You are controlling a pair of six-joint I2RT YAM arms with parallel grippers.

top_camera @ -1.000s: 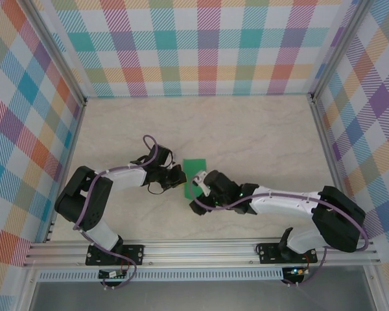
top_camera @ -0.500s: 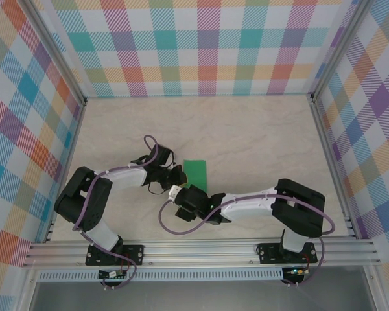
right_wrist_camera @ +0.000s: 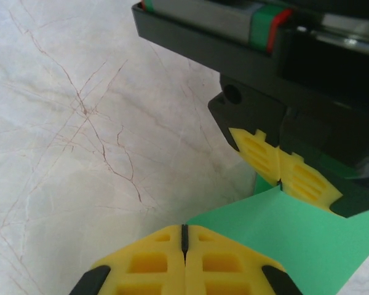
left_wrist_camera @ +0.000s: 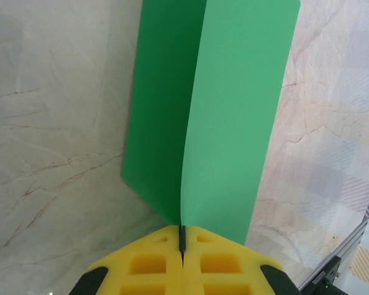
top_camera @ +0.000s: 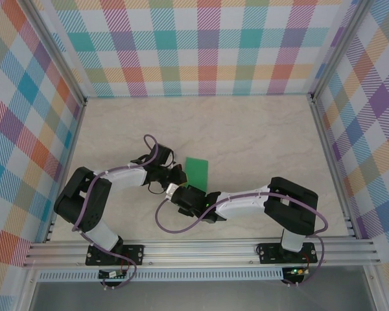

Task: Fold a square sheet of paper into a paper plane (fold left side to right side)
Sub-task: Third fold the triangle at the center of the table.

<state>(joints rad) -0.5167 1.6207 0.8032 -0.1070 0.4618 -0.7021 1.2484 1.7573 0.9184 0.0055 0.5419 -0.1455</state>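
From above, the sheet of paper (top_camera: 196,170) is lying near the middle of the table (top_camera: 266,129) as a narrow bright-green strip, its long axis running toward the far edge. The left claw (top_camera: 177,175) is sitting at its left side, and the right claw (top_camera: 174,192) is hovering just nearer the near edge (the left one looks closer).

In the left wrist view, the left claw (left_wrist_camera: 182,236) is clamping shut on the sheet's near edge. Two plain, unmarked flaps are parting along a crease that runs straight away.

In the right wrist view, the right claw (right_wrist_camera: 184,228) is closed. The sheet is spreading to its right with a corner at the tips; whether that corner is pinched, I cannot tell.
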